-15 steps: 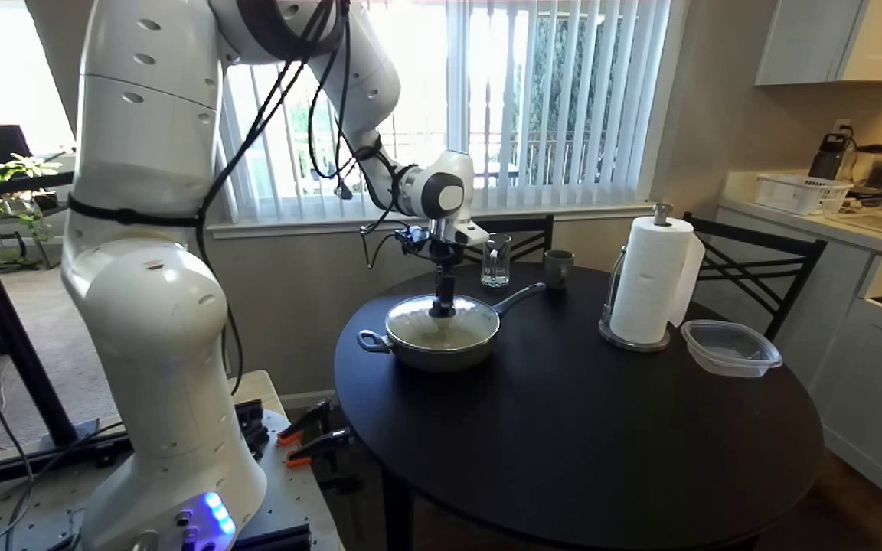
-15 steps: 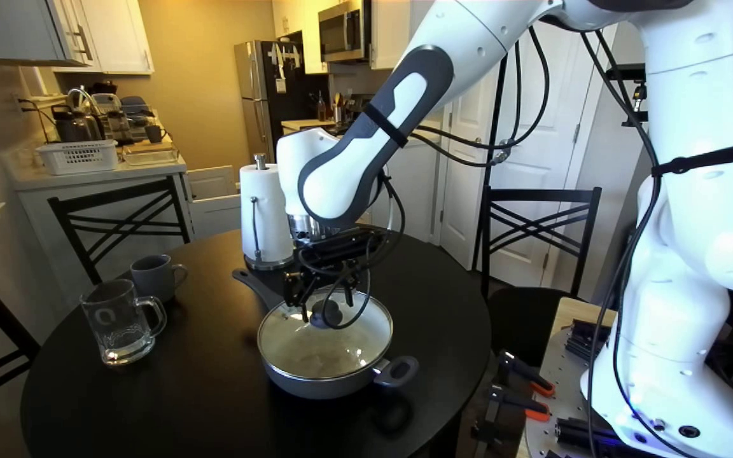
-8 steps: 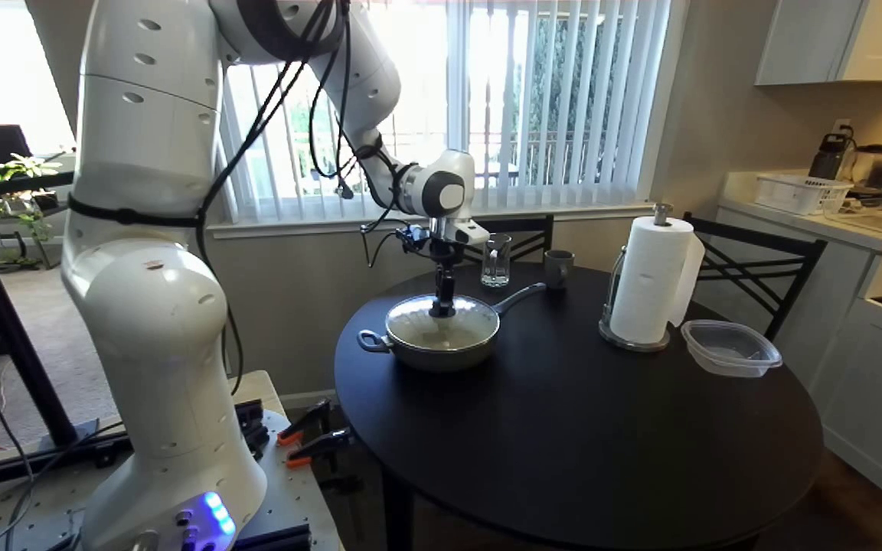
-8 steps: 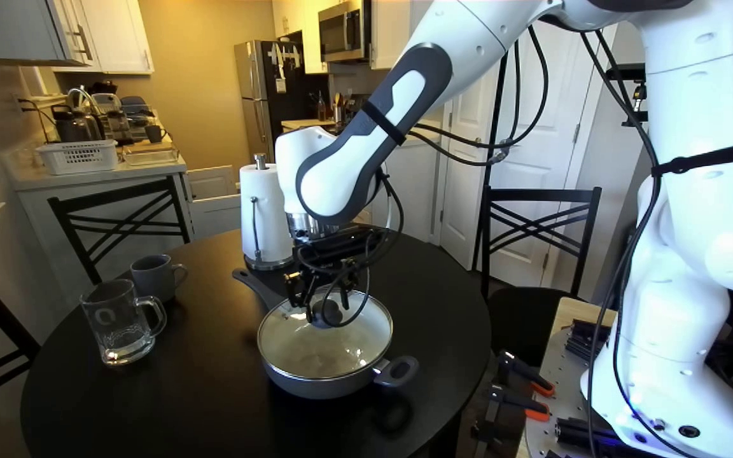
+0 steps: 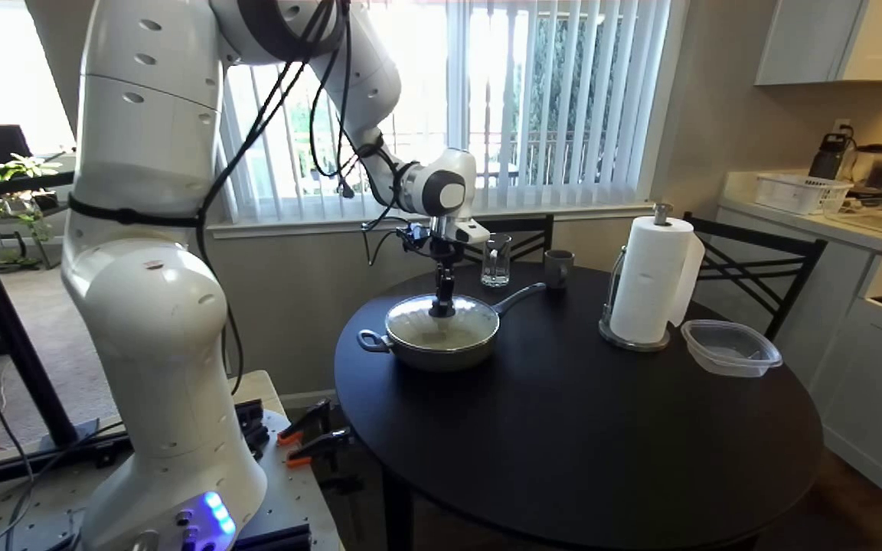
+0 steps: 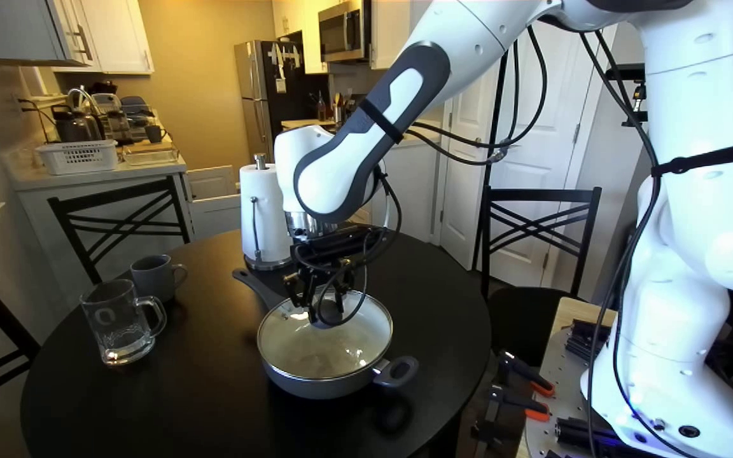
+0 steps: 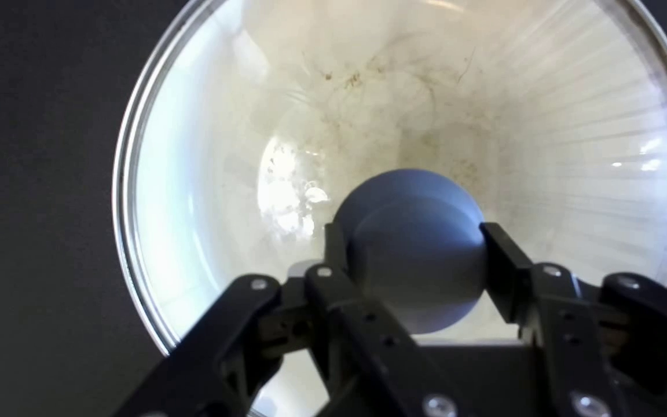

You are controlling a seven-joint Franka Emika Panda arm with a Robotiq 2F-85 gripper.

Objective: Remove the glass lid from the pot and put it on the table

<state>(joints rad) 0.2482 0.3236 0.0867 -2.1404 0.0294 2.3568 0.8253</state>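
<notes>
Pincer (image 7: 414, 249) pinching glass lid (image 7: 391, 136) knob (image 7: 417, 231); pot (image 5: 445, 360) nr table (image 5: 602, 428) edge w/ open room alongside.

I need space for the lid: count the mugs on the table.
2: a clear glass mug and, behind it, a grey mug, both left of the pot in an exterior view.

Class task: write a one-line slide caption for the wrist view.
The tool straddles the knob of the glass lid, whose shiny rim gleams against the dark table.

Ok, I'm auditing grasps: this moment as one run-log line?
claw: astride knob, grip unconfirmed | glass lid: on pot | pot: on table
</notes>
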